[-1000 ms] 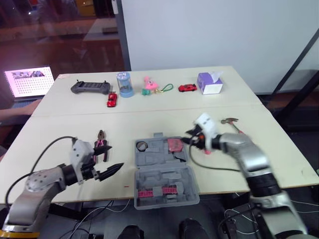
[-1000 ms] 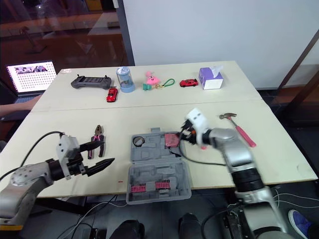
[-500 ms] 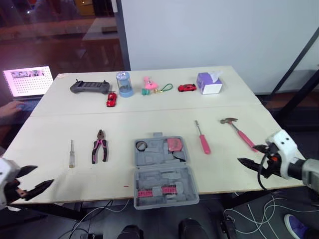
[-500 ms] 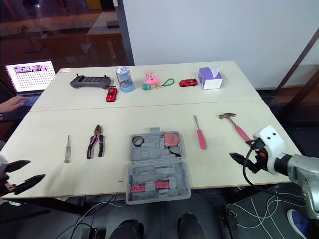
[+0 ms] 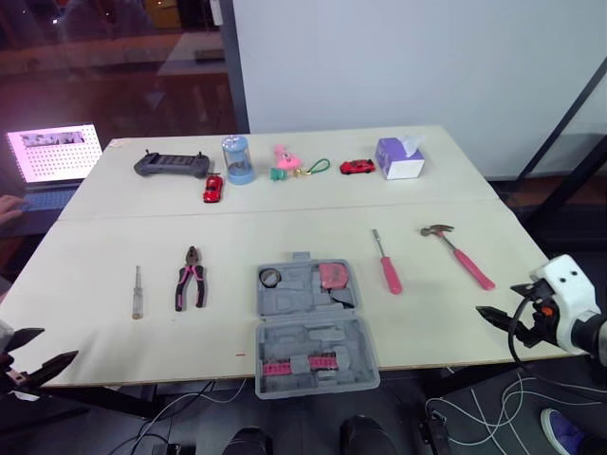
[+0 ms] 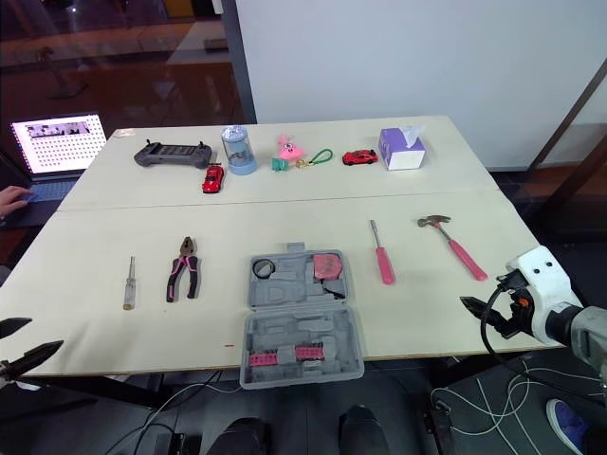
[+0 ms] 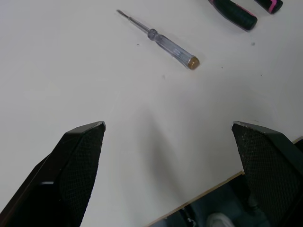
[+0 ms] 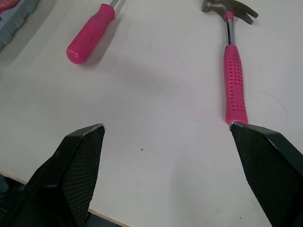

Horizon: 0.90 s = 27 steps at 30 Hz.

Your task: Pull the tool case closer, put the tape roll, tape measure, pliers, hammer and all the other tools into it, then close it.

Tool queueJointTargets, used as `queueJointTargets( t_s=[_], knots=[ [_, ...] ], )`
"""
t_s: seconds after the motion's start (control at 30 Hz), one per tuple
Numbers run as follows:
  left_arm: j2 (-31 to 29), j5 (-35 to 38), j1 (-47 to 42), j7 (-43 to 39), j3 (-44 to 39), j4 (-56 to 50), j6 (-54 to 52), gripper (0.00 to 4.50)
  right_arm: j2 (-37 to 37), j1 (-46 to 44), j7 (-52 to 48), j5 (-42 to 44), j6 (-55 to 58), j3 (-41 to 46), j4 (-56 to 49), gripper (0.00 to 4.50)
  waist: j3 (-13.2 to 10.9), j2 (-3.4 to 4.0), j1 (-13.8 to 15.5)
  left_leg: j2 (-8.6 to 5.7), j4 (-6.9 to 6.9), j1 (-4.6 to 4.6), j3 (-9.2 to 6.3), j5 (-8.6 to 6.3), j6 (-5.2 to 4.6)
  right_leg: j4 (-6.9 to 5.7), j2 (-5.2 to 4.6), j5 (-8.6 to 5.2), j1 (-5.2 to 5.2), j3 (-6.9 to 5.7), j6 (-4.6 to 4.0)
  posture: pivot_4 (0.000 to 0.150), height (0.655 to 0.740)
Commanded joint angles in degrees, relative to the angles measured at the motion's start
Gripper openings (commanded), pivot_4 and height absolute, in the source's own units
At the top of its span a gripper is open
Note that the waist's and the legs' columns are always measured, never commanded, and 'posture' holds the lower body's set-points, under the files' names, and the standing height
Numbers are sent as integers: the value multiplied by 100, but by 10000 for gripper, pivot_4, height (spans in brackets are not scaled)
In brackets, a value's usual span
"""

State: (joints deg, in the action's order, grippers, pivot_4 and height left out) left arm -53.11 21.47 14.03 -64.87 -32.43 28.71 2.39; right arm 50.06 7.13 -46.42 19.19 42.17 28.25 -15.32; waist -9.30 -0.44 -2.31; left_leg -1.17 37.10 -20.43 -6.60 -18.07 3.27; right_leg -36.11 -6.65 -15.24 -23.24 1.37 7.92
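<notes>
The left gripper (image 7: 168, 124) and right gripper (image 8: 168, 126), both spread wide, are hovering by the bench's (image 5: 285, 227) near corners, while the open tool case (image 5: 313, 322) is sitting midway along the near edge, bare surface flanking it.

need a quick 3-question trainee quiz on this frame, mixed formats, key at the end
1. True or false: the tool case lies open.
2. Which lies nearest the right tool? A hammer; B tissue box; C game controller.
3. How many loose hand tools lie on the table outside the case?
Key: 1 true. 2 A. 3 four: pliers, clear-handled screwdriver, pink screwdriver and the hammer.
</notes>
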Motion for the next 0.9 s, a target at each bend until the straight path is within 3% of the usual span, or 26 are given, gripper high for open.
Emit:
queueJointTargets(
  t_s=[0.03, 0.1, 0.23, 0.33, 0.43, 0.57, 0.73, 0.9],
  knots=[
    [271, 257, 139, 188, -24, -598, -500, 45000, -202, -308, 75, 346, 3, -80, -415, 44666, 0, 0, -23, 0, 0, 2, 0, 0, 0, -1, 0, 0, 0, 0, 0, 1500, 7400],
    [641, 492, 259, 455, -16, -1276, -905, 45000, -346, -506, 89, 548, 50, -280, -660, 44666, 0, 1, -23, 1, 0, 2, -1, 0, 0, -2, 0, 0, 0, 1, 0, 1500, 7400],
    [1614, 647, 435, 1780, 360, -3096, -1995, 45000, -605, -1010, -89, 940, 59, -1013, -1089, 44666, -1, -2, 5, 2, 4, 0, -2, 0, 0, -1, -3, 1, 1, 2, 2, 1500, 7400],
    [2360, 790, -104, 3227, 504, -3952, -2994, 45000, -700, -1369, -228, 971, -69, -1640, -1156, 44666, -5, -16, 138, 0, 12, 0, -9, 1, 2, -2, -3, 2, 8, -2, 3, 1500, 7400],
    [2689, 728, -583, 4122, 648, -4386, -3768, 45000, -713, -1671, -370, 898, -230, -2159, -1148, 44666, -3, -28, 187, -1, 20, -1, -19, 5, 9, -6, -2, 4, 12, -12, 3, 1500, 7400],
    [2767, 581, -1359, 4908, 857, -4396, -4601, 45000, -752, -2002, -418, 799, -415, -2611, -1108, 44666, -3, -28, 167, -5, 19, -1, -17, 7, 13, -4, -2, 4, 11, -11, 3, 1500, 7400],
    [2622, 408, -2555, 5230, 1406, -3736, -5622, 45000, -778, -2119, -299, 746, -484, -2761, -1030, 44666, -4, -29, 178, -7, 17, -2, -18, 11, 20, -5, -1, 4, 10, -11, 3, 1500, 7400],
    [2594, -20, -3111, 5299, 1800, -3004, -5430, 45000, -815, -2132, -163, 765, -415, -2808, -1110, 44666, -5, -31, 129, -8, 9, -5, -15, 13, 24, -1, 0, 4, -2, -7, 3, 1500, 7400]
  ],
)
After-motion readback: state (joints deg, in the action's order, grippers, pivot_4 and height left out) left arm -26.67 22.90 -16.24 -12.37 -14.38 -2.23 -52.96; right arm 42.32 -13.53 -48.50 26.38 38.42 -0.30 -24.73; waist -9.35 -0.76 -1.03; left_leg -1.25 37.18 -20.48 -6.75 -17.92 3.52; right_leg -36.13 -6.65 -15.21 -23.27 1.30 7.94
